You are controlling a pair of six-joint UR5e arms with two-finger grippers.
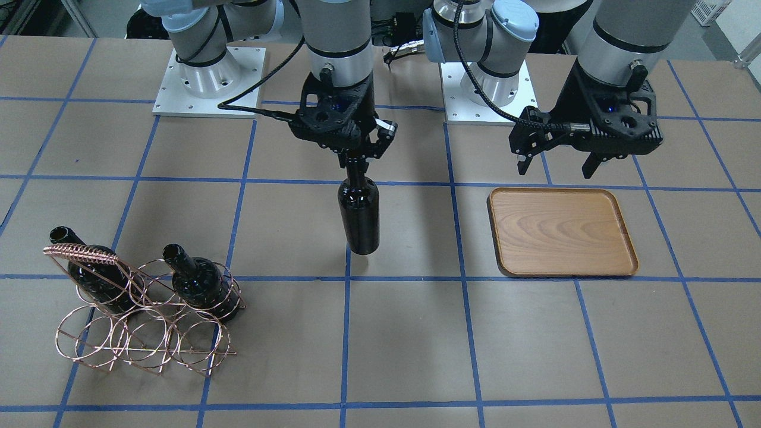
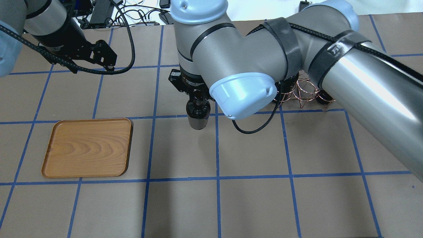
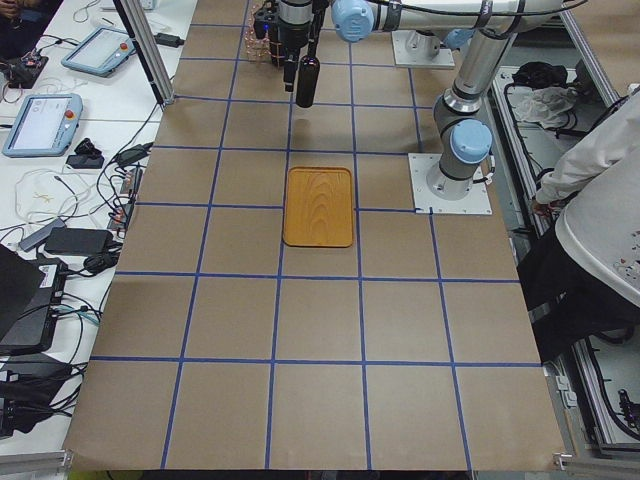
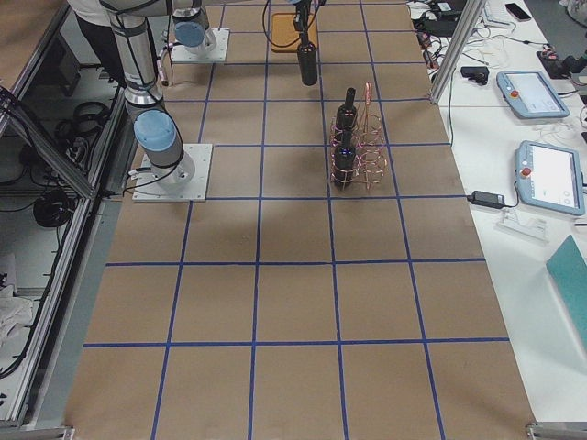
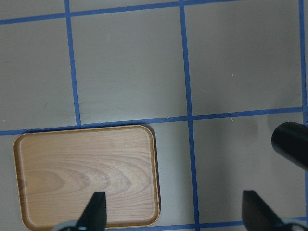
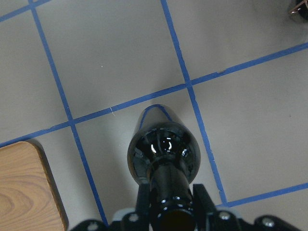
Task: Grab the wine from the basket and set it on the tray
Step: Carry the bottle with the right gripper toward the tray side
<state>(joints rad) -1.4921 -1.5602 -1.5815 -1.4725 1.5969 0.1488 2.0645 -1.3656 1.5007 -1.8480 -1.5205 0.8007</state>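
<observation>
My right gripper (image 1: 357, 161) is shut on the neck of a near-black wine bottle (image 1: 359, 214). The bottle hangs upright over the middle of the table, between basket and tray, and shows from above in the right wrist view (image 6: 163, 154). The copper wire basket (image 1: 142, 315) stands at the table's right-arm side with two more bottles (image 1: 89, 267) (image 1: 199, 282) in it. The wooden tray (image 1: 562, 232) lies flat with nothing on it. My left gripper (image 1: 559, 166) is open and empty, above the tray's edge away from the robot.
The table is brown paper with a blue tape grid. The two arm bases (image 1: 208, 83) (image 1: 487, 89) stand at the robot's edge. In the exterior left view a person (image 3: 600, 200) stands beside the table; tablets (image 4: 550, 174) and cables lie on side benches.
</observation>
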